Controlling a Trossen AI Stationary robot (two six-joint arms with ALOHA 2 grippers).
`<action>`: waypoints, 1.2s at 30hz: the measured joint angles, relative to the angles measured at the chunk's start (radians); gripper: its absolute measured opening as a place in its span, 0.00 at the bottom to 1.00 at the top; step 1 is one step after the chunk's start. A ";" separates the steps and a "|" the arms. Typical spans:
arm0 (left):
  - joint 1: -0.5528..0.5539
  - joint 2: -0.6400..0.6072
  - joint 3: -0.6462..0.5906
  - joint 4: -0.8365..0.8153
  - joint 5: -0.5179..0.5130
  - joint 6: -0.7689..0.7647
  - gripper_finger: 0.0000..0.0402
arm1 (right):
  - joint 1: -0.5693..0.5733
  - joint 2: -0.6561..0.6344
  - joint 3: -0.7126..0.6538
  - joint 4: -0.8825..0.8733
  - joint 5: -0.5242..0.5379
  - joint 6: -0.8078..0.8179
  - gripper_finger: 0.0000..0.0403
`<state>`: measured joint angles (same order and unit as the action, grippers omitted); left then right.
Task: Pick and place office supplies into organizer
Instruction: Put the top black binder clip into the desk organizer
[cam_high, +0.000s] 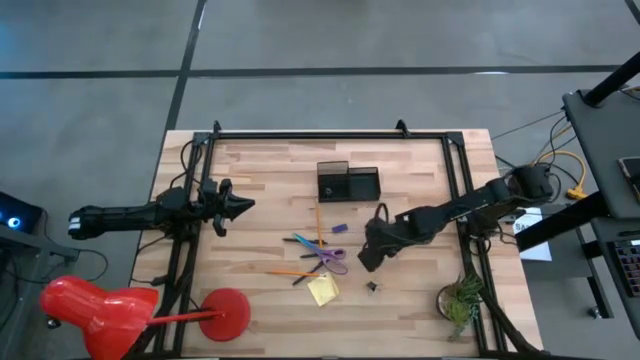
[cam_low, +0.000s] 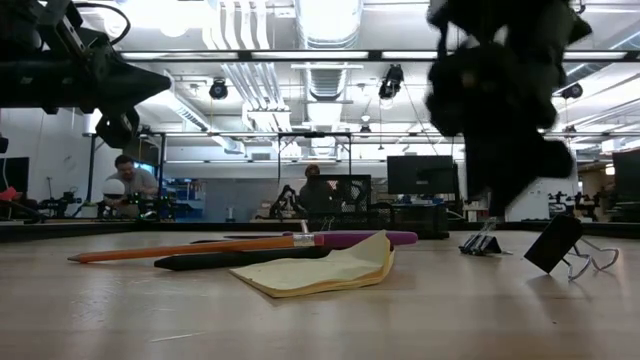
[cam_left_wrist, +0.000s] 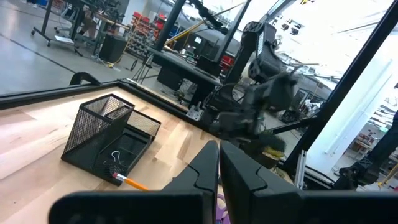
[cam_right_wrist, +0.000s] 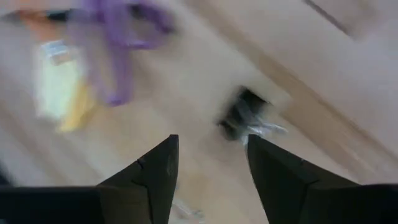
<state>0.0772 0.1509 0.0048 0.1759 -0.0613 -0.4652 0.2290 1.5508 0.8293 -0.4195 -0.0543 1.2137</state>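
Observation:
The black mesh organizer (cam_high: 348, 183) stands at the table's far middle, also seen in the left wrist view (cam_left_wrist: 109, 134). Nearer lie purple-handled scissors (cam_high: 332, 257), coloured pens (cam_high: 300, 242), an orange pencil (cam_high: 318, 220), a yellow sticky-note pad (cam_high: 322, 290) and a black clip (cam_high: 372, 286). My right gripper (cam_high: 368, 262) hangs open just above the table, right of the scissors; the clip (cam_right_wrist: 247, 118) shows beyond its fingertips (cam_right_wrist: 211, 140). My left gripper (cam_high: 245, 206) waits shut above the table's left side (cam_left_wrist: 219, 149).
A small green plant (cam_high: 460, 300) sits at the near right corner. A red lamp stands at the near left corner. The black frame rails (cam_high: 330, 133) border the table. In the low view two clips (cam_low: 560, 245) rest right of the pad (cam_low: 320, 270).

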 joint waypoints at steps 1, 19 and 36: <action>0.000 0.000 0.000 -0.001 0.000 0.000 0.00 | 0.000 -0.012 -0.020 0.010 -0.001 0.057 0.45; 0.000 -0.004 0.000 0.002 0.000 -0.001 0.00 | 0.011 -0.126 -0.079 -0.026 0.207 0.314 0.45; 0.000 -0.001 0.000 0.002 0.000 -0.001 0.00 | 0.008 -0.092 -0.131 -0.004 0.171 0.263 0.43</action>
<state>0.0772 0.1499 0.0048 0.1776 -0.0612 -0.4666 0.2375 1.4591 0.6981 -0.4236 0.1169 1.4765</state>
